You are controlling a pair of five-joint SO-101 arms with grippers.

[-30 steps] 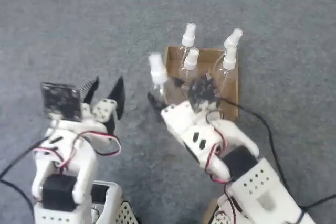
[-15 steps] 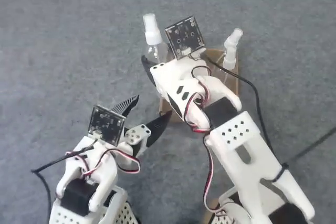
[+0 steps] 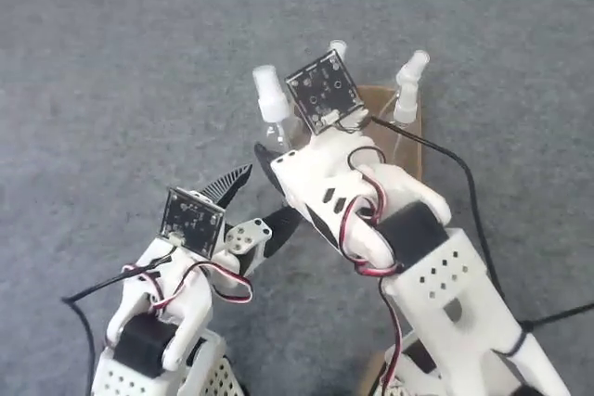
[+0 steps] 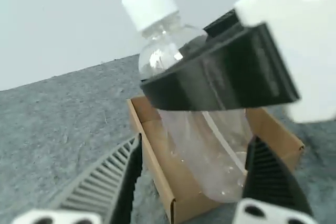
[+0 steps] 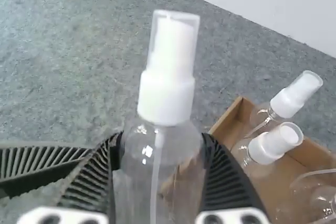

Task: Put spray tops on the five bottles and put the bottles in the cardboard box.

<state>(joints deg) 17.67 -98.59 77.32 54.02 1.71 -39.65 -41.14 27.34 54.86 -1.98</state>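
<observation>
Tool, high view: right tool (image 3: 278, 143) grips clear plastic bottle with white spray top (image 3: 272, 99) beside brown cardboard box (image 3: 380, 97); left tool (image 3: 257, 203) open, empty.
Left wrist view: bottle between parted jaws.
Right wrist view: capped bottles (image 5: 275, 141) in box.

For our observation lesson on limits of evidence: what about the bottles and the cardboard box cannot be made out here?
Bottle count in the cardboard box: high view, the right arm covers most of it; right wrist view, the frame edge cuts it off.
Base of the held bottle: right wrist view, cut off by the edge past the right gripper.
Box floor: left wrist view, behind the held bottle.
</observation>
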